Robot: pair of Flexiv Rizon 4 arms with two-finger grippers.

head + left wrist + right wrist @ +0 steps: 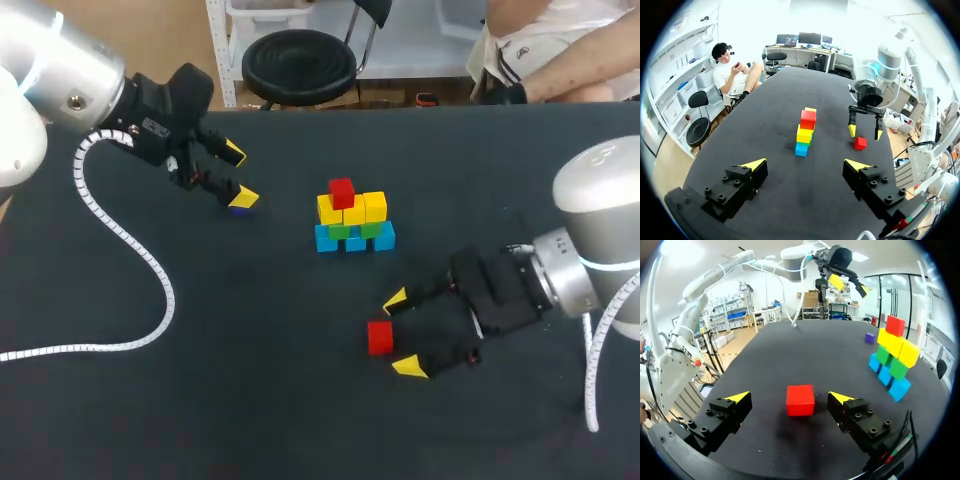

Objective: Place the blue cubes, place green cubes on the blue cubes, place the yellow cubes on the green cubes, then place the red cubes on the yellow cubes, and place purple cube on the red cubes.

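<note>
Your table (200,400) carries the stack (352,218) near its middle: a blue row at the base, green on that, yellow on the green, and a single red cube (341,191) seated on one end of the yellow row. Your right arm (600,250) comes in on the right of the stack and nearer to you. Its right gripper (402,334) is spread wide around the loose red cube (379,337), which lies on the cloth close to the stack with a clear gap to each yellow tip. Your left arm (60,60) sits well to the left of the stack. Its left gripper (240,176) is also spread and holds nothing, and the purple cube (240,209) shows just under one tip; I cannot tell whether they touch. The risks, as I judge them, start with the close. If one finger meets the loose red cube first, it will skid or twist, and you will carry it crooked. The free spot on the yellow row is right beside the seated red cube, so a tilted or low approach could knock that cube off or shift the yellow row. Keep the left side away from the stack until both reds are down, or the two arms may crowd each other above it.
</note>
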